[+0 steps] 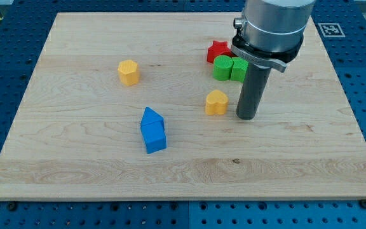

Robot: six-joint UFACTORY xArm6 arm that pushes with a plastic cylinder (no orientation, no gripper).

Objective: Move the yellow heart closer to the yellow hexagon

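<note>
Yellow heart (216,102) sits just left of your tip (246,116), close beside it but with a thin gap showing, so not touching as far as you can tell. The yellow hexagon (128,72) lies well off to the left and a little farther back on the table (75,165). That puts your tip on the heart's right side, nearly opposite the hexagon, which looks like the right side to push from. Your tool is a plain rod with nothing to spread or pinch, and it holds nothing. Aim the push left and slightly away; the blue blocks (152,130) sit nearer and should stay clear.
</note>
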